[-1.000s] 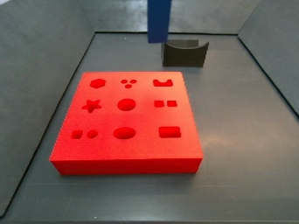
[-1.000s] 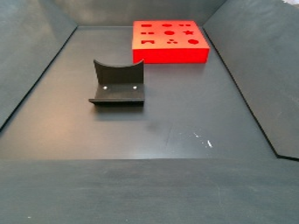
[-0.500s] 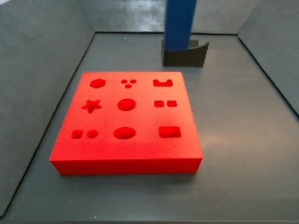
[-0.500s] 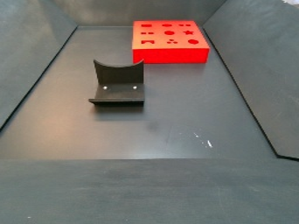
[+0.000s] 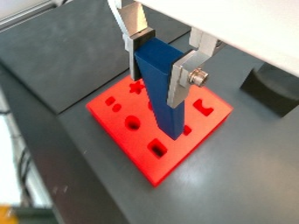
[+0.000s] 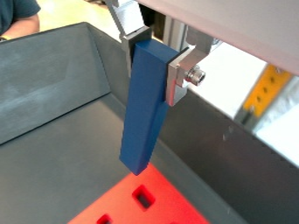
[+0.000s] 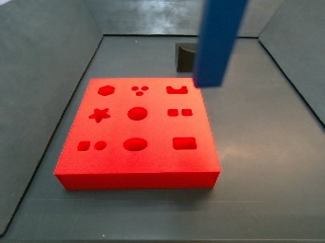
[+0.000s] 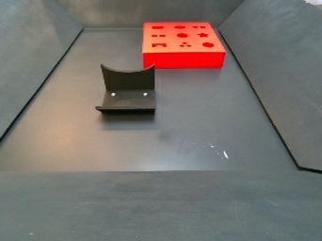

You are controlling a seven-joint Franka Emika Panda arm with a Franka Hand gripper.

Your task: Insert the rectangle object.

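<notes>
Blue and plain, the tall slim rectangular bar [image 5: 160,87] is the item we find clamped between the two flat silver fingers [image 5: 132,24] of the parallel-jaw gripper [image 5: 162,48]; the plates close on its upper end from both sides, with no gap visible between pad and bar. Both wrist views confirm this grip, and in a wrist view the bar [image 6: 146,103] hangs straight down from the gripper [image 6: 158,54] with its lower end free.

We note the bar is clear of the flat red block with shaped recesses [image 5: 159,131]: its lower end hangs above the block's top face, not touching any recess.

Against the earlier side frames, we record a change. The bar [image 7: 219,43] now appears larger and further right, overlapping the dark grey block with a curved notch [image 7: 187,56], most of which it hides; half a second ago more of that block showed beside it. The red block [image 7: 137,133] has not shifted.

In a side view, the dark L-shaped fixture [image 8: 126,89] and the red block [image 8: 183,44] stand well apart on the dark grey floor [image 8: 176,141], unchanged; we see neither gripper nor bar there.
</notes>
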